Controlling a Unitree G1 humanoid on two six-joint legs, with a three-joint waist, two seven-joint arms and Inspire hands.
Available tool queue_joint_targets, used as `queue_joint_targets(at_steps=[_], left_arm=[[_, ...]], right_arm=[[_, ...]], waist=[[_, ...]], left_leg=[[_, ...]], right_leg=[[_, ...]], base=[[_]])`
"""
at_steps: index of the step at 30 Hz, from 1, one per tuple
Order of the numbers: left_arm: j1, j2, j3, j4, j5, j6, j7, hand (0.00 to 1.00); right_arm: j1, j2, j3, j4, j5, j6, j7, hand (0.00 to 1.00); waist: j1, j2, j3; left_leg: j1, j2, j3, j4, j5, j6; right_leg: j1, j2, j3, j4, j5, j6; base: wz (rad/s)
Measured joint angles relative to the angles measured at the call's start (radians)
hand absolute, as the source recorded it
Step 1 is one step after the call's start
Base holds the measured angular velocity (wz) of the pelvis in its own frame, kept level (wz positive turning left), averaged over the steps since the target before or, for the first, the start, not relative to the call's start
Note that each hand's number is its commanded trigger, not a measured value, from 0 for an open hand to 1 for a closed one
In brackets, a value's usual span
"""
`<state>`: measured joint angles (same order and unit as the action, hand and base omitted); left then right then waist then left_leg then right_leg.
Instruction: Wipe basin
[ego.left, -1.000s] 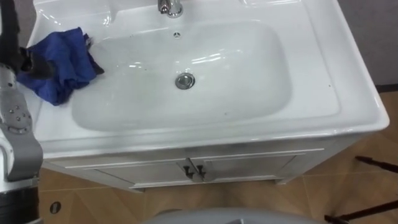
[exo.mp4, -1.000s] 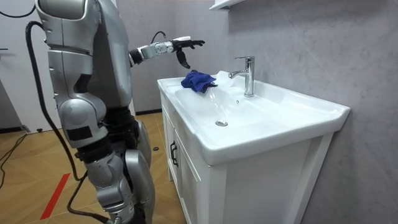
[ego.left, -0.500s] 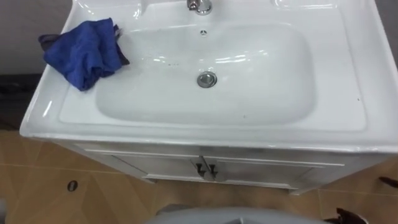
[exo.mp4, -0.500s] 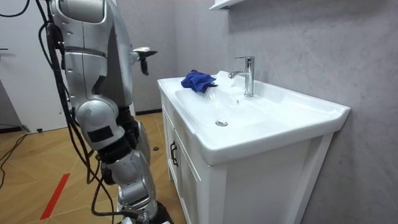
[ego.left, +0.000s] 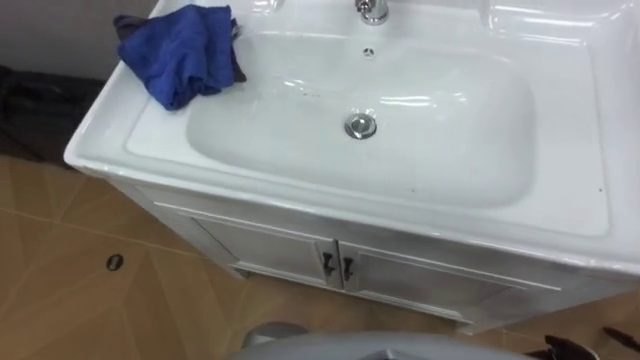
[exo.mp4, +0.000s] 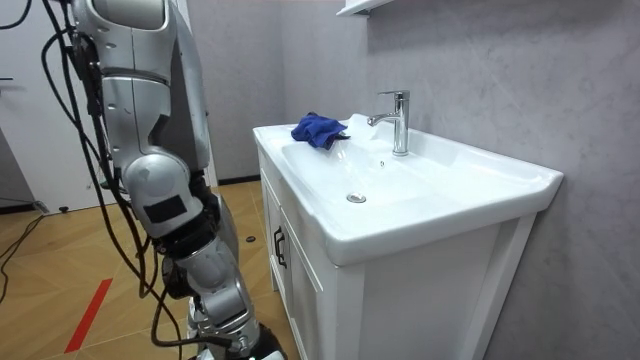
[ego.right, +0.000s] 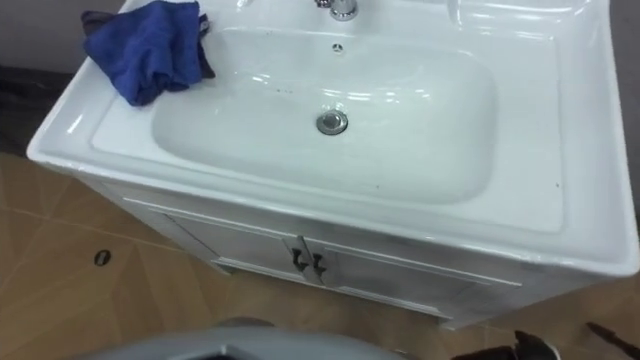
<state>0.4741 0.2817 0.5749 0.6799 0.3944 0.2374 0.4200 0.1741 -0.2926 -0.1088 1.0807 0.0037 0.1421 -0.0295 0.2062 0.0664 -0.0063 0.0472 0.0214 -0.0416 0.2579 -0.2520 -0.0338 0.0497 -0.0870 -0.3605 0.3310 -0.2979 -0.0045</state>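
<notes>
Across most of the frame, a white basin (ego.left: 118, 150), glossy, with a wide shallow bowl and a flat rim all round. Beneath it, lower centre, a white cabinet (ego.left: 250, 250) with two doors and a pair of dark handles (ego.left: 336, 266) side by side where the doors meet. At lower left, a wooden floor (ego.left: 60, 300) bearing a small dark round mark (ego.left: 114, 262). In the room view, upright at the left, close to the cabinet's front: the robot. State of either robot hand, left or right: cannot tell. At upper left of the frame, a crumpled blue cloth (ego.left: 180, 50), lying loose on the basin's rim at that corner, its right edge just reaching the slope of the bowl. At top centre, the base of a chrome tap (ego.left: 372, 10); upright in the room view, spout out over the bowl. In the middle of the bowl, a round metal drain (ego.left: 360, 126). Between drain and tap, a small overflow hole (ego.left: 368, 52).
</notes>
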Motion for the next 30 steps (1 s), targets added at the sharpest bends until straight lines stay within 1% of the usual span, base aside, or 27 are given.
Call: queue_joint_targets(at_steps=[2,3,4,5,6,8,9,10,11,12,14,15,16,18,21,23,25,27,28,29,30], left_arm=[[-0.004,-0.012,0.0,0.06,-0.042,-0.006,0.011,0.0],[0.003,-0.028,-0.002,0.076,-0.08,-0.007,0.013,0.0],[0.009,-0.037,-0.003,0.085,-0.093,-0.007,0.013,0.0],[0.005,-0.055,-0.014,0.1,-0.119,-0.008,0.013,0.0],[0.004,-0.069,-0.033,0.123,-0.122,-0.013,0.011,0.0],[0.002,-0.082,-0.055,0.164,-0.123,-0.019,-0.001,0.0],[0.004,-0.095,-0.079,0.17,-0.13,-0.019,-0.002,0.0],[0.003,-0.104,-0.089,0.171,-0.13,-0.019,-0.002,0.0],[-0.006,-0.119,-0.105,0.175,-0.131,-0.021,-0.011,0.0],[-0.018,-0.122,-0.126,0.185,-0.133,-0.024,-0.029,0.0],[-0.03,-0.122,-0.155,0.185,-0.154,-0.032,-0.044,0.0],[-0.04,-0.123,-0.172,0.186,-0.164,-0.046,-0.051,0.0],[-0.043,-0.124,-0.178,0.186,-0.165,-0.052,-0.056,0.0],[-0.051,-0.13,-0.187,0.2,-0.164,-0.07,-0.071,0.0],[-0.079,-0.133,-0.188,0.242,-0.165,-0.073,-0.082,0.0],[-0.09,-0.133,-0.188,0.249,-0.165,-0.074,-0.084,0.0],[-0.1,-0.133,-0.19,0.265,-0.165,-0.077,-0.089,0.0],[-0.119,-0.132,-0.212,0.301,-0.166,-0.083,-0.106,0.0],[-0.123,-0.132,-0.221,0.309,-0.166,-0.085,-0.111,0.0],[-0.131,-0.132,-0.239,0.322,-0.166,-0.085,-0.124,0.0],[-0.136,-0.132,-0.257,0.327,-0.166,-0.085,-0.134,0.0]], right_arm=[[-0.002,-0.001,0.001,0.013,-0.002,0.002,0.015,0.0],[-0.01,-0.001,0.0,0.021,0.0,0.001,0.03,0.0],[-0.015,-0.001,0.0,0.025,0.001,0.001,0.036,0.0],[-0.023,-0.001,0.0,0.04,0.001,0.0,0.042,0.0],[-0.024,-0.001,0.0,0.046,0.0,0.001,0.047,0.0],[-0.025,-0.001,0.001,0.047,0.002,0.001,0.066,0.0],[-0.025,-0.001,0.002,0.053,0.023,0.001,0.073,0.0],[-0.025,-0.001,0.002,0.057,0.036,0.001,0.076,0.0],[-0.026,0.002,0.003,0.065,0.056,0.0,0.077,0.0],[-0.026,0.008,0.005,0.076,0.076,-0.005,0.077,0.0],[-0.02,0.016,0.009,0.083,0.079,-0.014,0.077,0.0],[-0.014,0.015,0.009,0.084,0.079,-0.017,0.077,0.0],[-0.013,0.014,0.008,0.084,0.079,-0.017,0.076,0.0],[-0.01,0.015,0.008,0.083,0.078,-0.019,0.077,0.0],[0.01,0.016,0.008,0.084,0.08,-0.019,0.077,0.0],[0.026,0.018,0.008,0.085,0.078,-0.019,0.083,0.0],[0.027,0.018,0.005,0.096,0.073,-0.019,0.098,0.0],[0.025,0.02,0.006,0.101,0.075,-0.018,0.102,0.0],[0.025,0.021,0.006,0.101,0.075,-0.018,0.104,0.0],[0.025,0.026,0.007,0.101,0.075,-0.017,0.106,0.0],[0.026,0.035,0.007,0.098,0.077,-0.017,0.106,0.0]], waist=[[0.006,-0.005,-0.0015],[0.0,-0.006,-0.0017],[-0.006,-0.007,-0.0022],[-0.011,-0.009,-0.0026],[-0.011,-0.012,-0.0038],[-0.011,-0.014,-0.004],[-0.019,-0.015,-0.0014],[-0.022,-0.017,-0.002],[-0.028,-0.021,-0.0006],[-0.034,-0.023,0.0029],[-0.045,-0.037,0.0026],[-0.051,-0.043,0.0034],[-0.052,-0.046,0.0034],[-0.068,-0.056,0.0029],[-0.094,-0.068,0.0039],[-0.102,-0.075,0.0052],[-0.124,-0.08,0.0052],[-0.142,-0.085,0.0066],[-0.145,-0.084,0.0088],[-0.146,-0.087,0.0085],[-0.15,-0.092,0.009]], left_leg=[[0.003,0.0,-0.003,0.002,0.0,-0.001],[0.004,-0.003,-0.013,0.003,0.002,-0.003],[0.002,-0.004,-0.019,0.004,0.003,-0.005],[0.001,-0.006,-0.025,0.008,0.007,-0.006],[0.003,-0.007,-0.024,0.008,0.01,-0.007],[0.01,-0.007,-0.019,0.006,0.012,-0.008],[0.015,-0.007,-0.019,0.006,0.012,-0.008],[0.015,-0.007,-0.019,0.006,0.012,-0.008],[0.014,-0.007,-0.017,0.006,0.012,-0.008],[0.013,-0.008,-0.018,0.007,0.013,-0.008],[0.008,-0.009,-0.018,0.011,0.013,-0.008],[0.006,-0.009,-0.015,0.012,0.013,-0.008],[0.005,-0.009,-0.011,0.012,0.012,-0.008],[0.003,-0.008,0.016,0.011,0.012,-0.008],[0.006,-0.005,0.045,0.01,0.012,-0.008],[0.012,-0.003,0.056,0.009,0.012,-0.008],[0.016,-0.002,0.059,0.009,0.012,-0.008],[0.025,-0.001,0.075,0.009,0.012,-0.008],[0.03,-0.001,0.08,0.008,0.012,-0.008],[0.035,0.001,0.099,0.008,0.012,-0.008],[0.035,0.002,0.109,0.008,0.012,-0.008]], right_leg=[[0.001,-0.002,-0.002,0.007,-0.006,-0.001],[0.004,-0.009,-0.003,0.012,-0.009,-0.002],[0.005,-0.012,-0.01,0.014,-0.011,-0.003],[0.005,-0.015,-0.019,0.014,-0.012,-0.003],[0.006,-0.015,-0.019,0.014,-0.012,-0.004],[0.012,-0.015,-0.017,0.014,-0.013,-0.005],[0.021,-0.015,-0.023,0.009,-0.013,-0.005],[0.023,-0.016,-0.024,0.008,-0.014,-0.004],[0.023,-0.016,-0.024,0.01,-0.015,-0.003],[0.023,-0.016,-0.023,0.011,-0.017,-0.003],[0.02,-0.017,-0.022,0.017,-0.022,-0.003],[0.015,-0.018,-0.018,0.018,-0.023,-0.002],[0.011,-0.018,-0.012,0.02,-0.023,-0.002],[-0.005,-0.019,0.007,0.03,-0.024,-0.002],[-0.011,-0.018,0.016,0.032,-0.024,-0.002],[-0.01,-0.017,0.026,0.031,-0.023,-0.003],[-0.006,-0.016,0.033,0.03,-0.023,-0.003],[0.0,-0.015,0.042,0.029,-0.023,-0.003],[0.003,-0.014,0.047,0.029,-0.023,-0.003],[0.003,-0.012,0.06,0.028,-0.023,-0.003],[0.003,-0.012,0.067,0.027,-0.023,-0.003]], base=[[0.13],[0.12],[0.22],[0.18],[0.11],[-0.02],[0.03],[0.1],[0.11],[0.09],[0.06],[0.0],[-0.18],[-0.26],[-0.16],[-0.16],[-0.09],[-0.09],[-0.2],[-0.23],[-0.22]])
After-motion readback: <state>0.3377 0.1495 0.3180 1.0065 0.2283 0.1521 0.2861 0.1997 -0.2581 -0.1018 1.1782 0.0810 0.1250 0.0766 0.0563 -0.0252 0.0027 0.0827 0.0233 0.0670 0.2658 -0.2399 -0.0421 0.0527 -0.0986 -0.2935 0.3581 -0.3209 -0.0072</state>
